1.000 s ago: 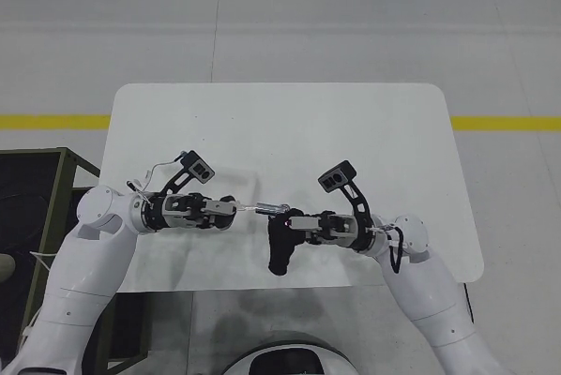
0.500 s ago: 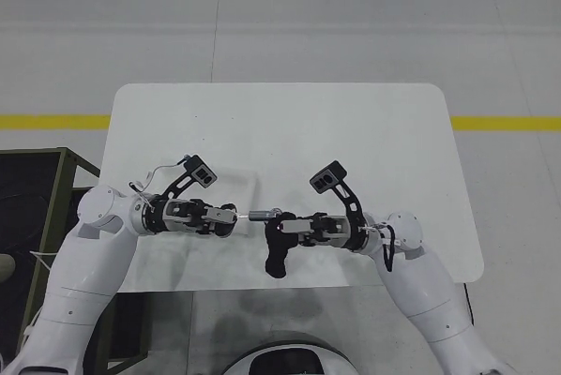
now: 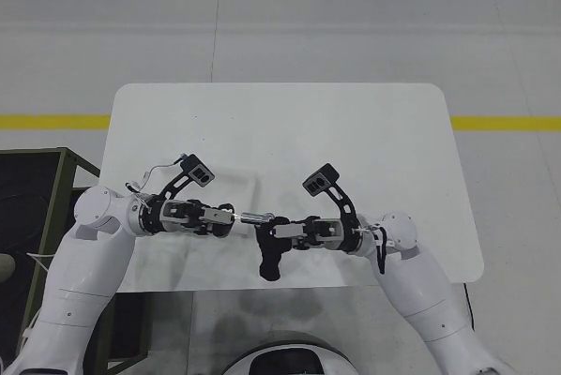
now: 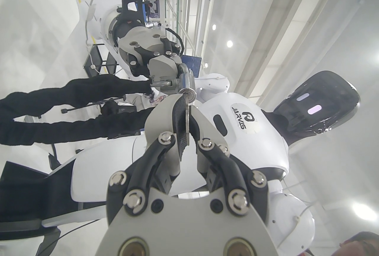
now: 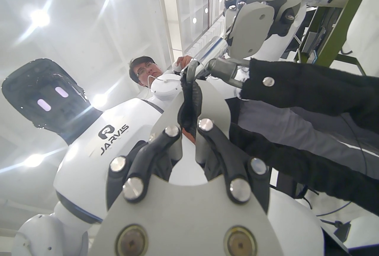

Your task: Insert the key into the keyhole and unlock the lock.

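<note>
Right gripper shifted left, jaws clenched on lock. Left gripper jaws grasp key, tip at keyhole.

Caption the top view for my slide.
Left gripper holds key at lock gripped by right gripper, above white table.

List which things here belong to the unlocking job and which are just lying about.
Job: key, in the jaws of the left gripper; lock with its black strap, held by the right gripper.
Lying about: white table; dark rack beside it; yellow floor line.
</note>
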Robot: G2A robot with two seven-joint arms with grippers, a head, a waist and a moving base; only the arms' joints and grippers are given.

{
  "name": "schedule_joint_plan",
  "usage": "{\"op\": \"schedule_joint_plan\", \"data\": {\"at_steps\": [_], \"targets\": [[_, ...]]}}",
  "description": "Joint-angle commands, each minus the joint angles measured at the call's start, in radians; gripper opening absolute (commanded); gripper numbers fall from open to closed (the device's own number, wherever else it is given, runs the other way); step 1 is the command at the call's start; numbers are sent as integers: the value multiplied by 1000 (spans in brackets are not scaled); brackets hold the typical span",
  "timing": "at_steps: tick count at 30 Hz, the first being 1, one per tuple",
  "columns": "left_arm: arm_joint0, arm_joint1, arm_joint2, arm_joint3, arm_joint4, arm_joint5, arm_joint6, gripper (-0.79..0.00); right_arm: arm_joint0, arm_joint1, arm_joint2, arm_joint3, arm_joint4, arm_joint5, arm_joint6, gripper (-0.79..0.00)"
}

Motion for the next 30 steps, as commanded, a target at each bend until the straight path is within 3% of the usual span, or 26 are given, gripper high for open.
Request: {"op": "schedule_joint_plan", "data": {"at_steps": [1, 3, 4, 5, 13, 14, 16, 17, 18, 19, 30], "targets": [[1, 0, 1, -2, 0, 6, 0, -785, -2, -1, 2, 0, 3, -2, 2, -785], [2, 1, 5, -2, -7, 14, 0, -785, -4, -1, 6, 0, 6, -2, 4, -785], [2, 1, 5, -3, -9, 15, 0, -425, -6, -1, 7, 0, 8, -3, 3, -785], [3, 1, 5, -4, -11, 12, 0, 0, -6, -2, 7, -1, 12, -4, 3, -785], [17, -3, -20, 10, -56, -5, 39, 0, -5, -6, 24, 8, 55, -14, -9, -785], [19, -3, -25, 14, -57, -6, 43, -43, -4, -6, 29, 9, 56, -14, -7, -785], [25, -4, -34, 21, -59, -7, 53, -413, -6, -6, 37, 8, 64, -13, -4, -785], [27, -4, -37, 22, -58, -9, 56, -493, -6, -6, 40, 7, 67, -11, -2, -785], [29, -4, -41, 26, -53, -14, 62, -693, -7, -6, 42, 7, 67, -11, -2, -785], [31, -4, -41, 28, -52, -13, 63, -785, -8, -6, 43, 6, 66, -11, -1, -785], [36, -10, -42, 5, -36, -38, 53, -785, -16, -8, 34, -5, 45, -7, -3, -785]]}}
